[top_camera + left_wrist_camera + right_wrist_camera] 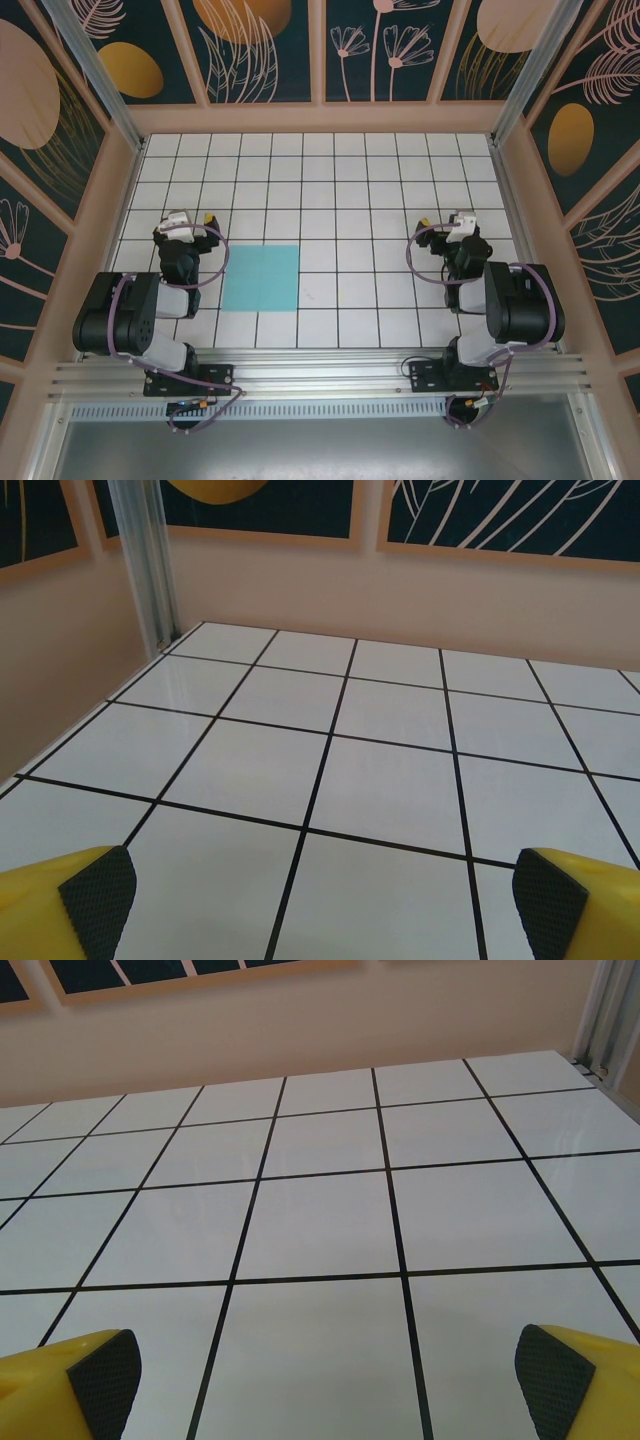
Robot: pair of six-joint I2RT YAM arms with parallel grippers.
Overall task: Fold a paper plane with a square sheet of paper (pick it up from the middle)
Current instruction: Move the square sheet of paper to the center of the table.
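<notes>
The square sheet of paper (261, 278) lies flat and unfolded on the white tiled floor, light turquoise, about two tiles wide, left of centre. My left gripper (190, 222) hovers just left of and slightly behind the sheet, apart from it. In the left wrist view its yellow fingers with black pads (98, 890) stand wide apart over bare tiles, so the left gripper (320, 900) is open and empty. My right gripper (447, 224) is far to the right of the sheet. Its pads (105, 1375) are also spread wide with only tiles between, the right gripper (325, 1380) open.
The tiled floor (380, 200) is walled by pinkish panels (320, 118) at the back and sides. An aluminium post (145, 565) stands in the far left corner. A metal rail (320, 375) runs along the near edge under both arm bases.
</notes>
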